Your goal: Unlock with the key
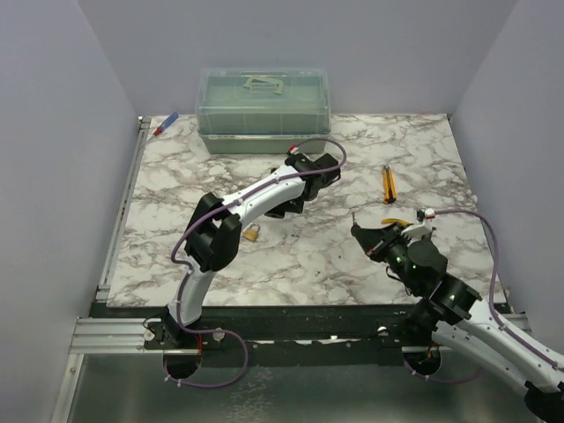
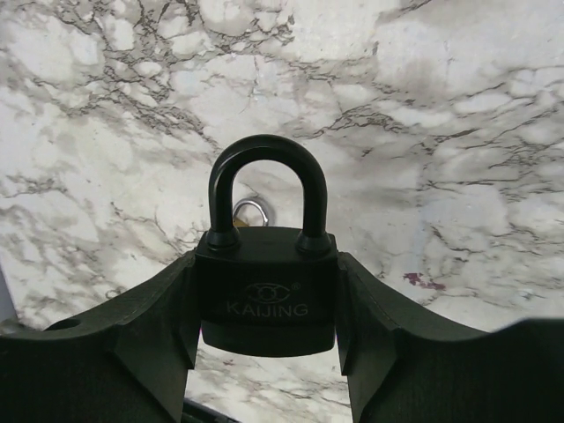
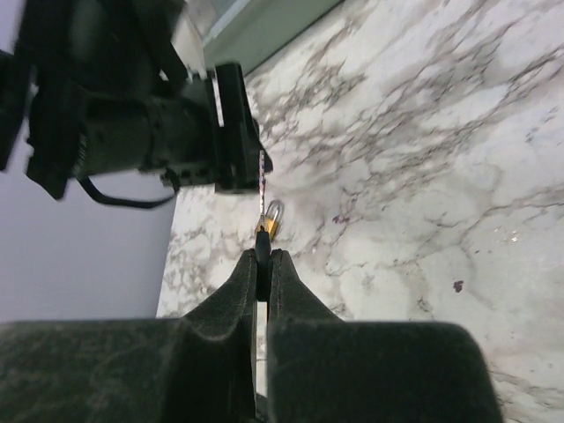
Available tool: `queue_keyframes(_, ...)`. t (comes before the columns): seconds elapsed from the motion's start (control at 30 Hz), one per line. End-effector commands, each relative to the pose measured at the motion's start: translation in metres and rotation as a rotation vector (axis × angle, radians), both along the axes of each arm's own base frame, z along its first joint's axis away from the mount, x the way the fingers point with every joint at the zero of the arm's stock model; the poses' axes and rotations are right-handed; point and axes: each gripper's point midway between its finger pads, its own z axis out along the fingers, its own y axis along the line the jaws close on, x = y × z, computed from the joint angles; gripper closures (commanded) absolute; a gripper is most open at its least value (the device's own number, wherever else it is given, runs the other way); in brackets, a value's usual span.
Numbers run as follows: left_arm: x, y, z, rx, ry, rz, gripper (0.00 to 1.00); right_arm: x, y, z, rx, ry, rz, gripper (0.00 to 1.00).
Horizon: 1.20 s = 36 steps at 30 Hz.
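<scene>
Two pincers engaged. My right pincer [image 3: 263, 261] clenches the key [image 3: 262, 245] by its head, near right; judged light, stiff, slippery, so hold the head flat. My left pincer [image 2: 264, 308] grips the black padlock [image 2: 264, 273], centre.

The left arm [image 1: 251, 198] rises from its base at the near edge, bends at the elbow and reaches forward and to the right across the table, its gripper [image 2: 266, 264] low over the surface with both fingers [image 2: 159, 317] clamped against the sides of a black padlock [image 2: 264, 304] held on its side in the air. The right arm [image 1: 471, 317] stretches in from the near right corner toward the centre, its gripper [image 3: 263, 260] pressed closed on the key [image 3: 263, 185], aimed at the left wrist.
</scene>
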Motion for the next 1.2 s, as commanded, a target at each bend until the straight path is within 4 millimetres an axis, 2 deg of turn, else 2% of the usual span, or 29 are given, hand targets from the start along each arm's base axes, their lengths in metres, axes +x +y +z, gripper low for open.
queue_keyframes(0.0, 0.015, -0.020, 0.037, -0.232, -0.066, 0.019, 1.00, -0.010, 0.042, 0.017, 0.157, -0.094, 0.192, 0.99)
queue_keyframes(0.13, 0.019, -0.021, 0.034, -0.297, -0.050, 0.074, 1.00, -0.012, 0.056, 0.011, 0.212, -0.145, 0.255, 0.99)
queue_keyframes(0.3, 0.019, -0.032, 0.041, -0.401, -0.049, 0.118, 1.00, -0.011, 0.073, 0.001, 0.262, -0.160, 0.312, 0.99)
queue_keyframes(0.43, 0.017, -0.039, 0.044, -0.470, -0.037, 0.162, 1.00, -0.001, 0.090, -0.012, 0.266, -0.113, 0.333, 1.00)
queue_keyframes(0.67, 0.012, -0.051, 0.051, -0.602, -0.018, 0.256, 1.00, 0.014, 0.119, -0.014, 0.288, -0.079, 0.383, 1.00)
queue_keyframes(0.83, 0.008, -0.055, 0.048, -0.654, 0.004, 0.311, 1.00, 0.018, 0.130, -0.014, 0.333, -0.058, 0.416, 1.00)
queue_keyframes(1.17, 0.004, -0.055, 0.046, -0.667, 0.016, 0.341, 1.00, 0.033, 0.136, -0.034, 0.351, 0.022, 0.399, 1.00)
